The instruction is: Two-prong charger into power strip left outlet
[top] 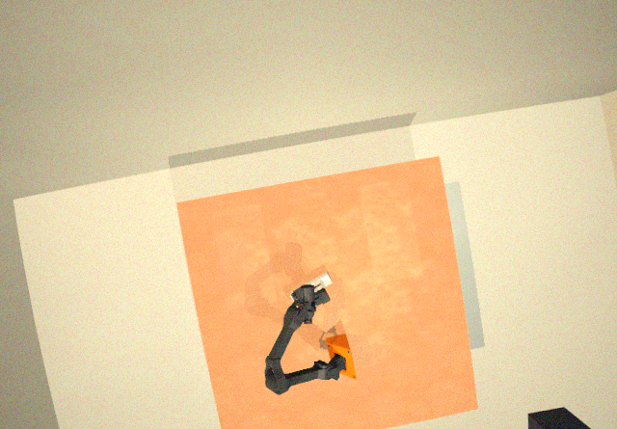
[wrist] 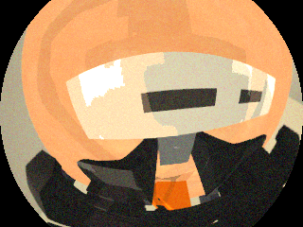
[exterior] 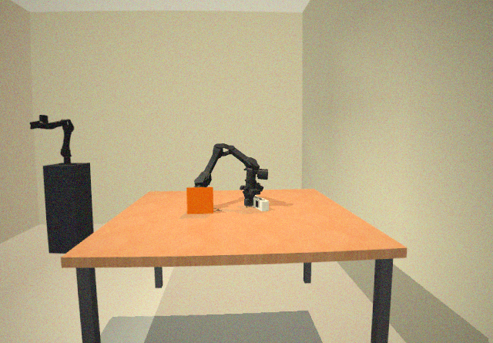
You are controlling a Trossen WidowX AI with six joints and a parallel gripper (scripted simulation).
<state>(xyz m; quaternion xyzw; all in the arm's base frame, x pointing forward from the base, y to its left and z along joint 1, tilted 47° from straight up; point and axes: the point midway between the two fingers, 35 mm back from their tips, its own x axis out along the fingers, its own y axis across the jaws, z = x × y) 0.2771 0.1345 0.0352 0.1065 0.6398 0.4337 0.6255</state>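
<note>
The white power strip (top: 324,280) (exterior: 263,204) (wrist: 114,113) lies on the table, with two dark recesses visible on it in the wrist view. My gripper (exterior: 248,203) (wrist: 170,130) points down right beside the strip and is shut on a grey block, the charger (wrist: 176,148). The charger's visible end meets the strip's near long edge in the wrist view. Its prongs are hidden, and whether they sit in an outlet cannot be told. In the top view the wrist covers the fingers, the charger and part of the strip.
An orange box (top: 349,360) (exterior: 199,200) (wrist: 172,194) stands at the arm's base. The arm (top: 281,347) (exterior: 215,159) arches from there to the strip. A second arm (exterior: 66,140) stands on a black pedestal (exterior: 68,207), away from the wooden table (top: 398,314) (exterior: 239,240).
</note>
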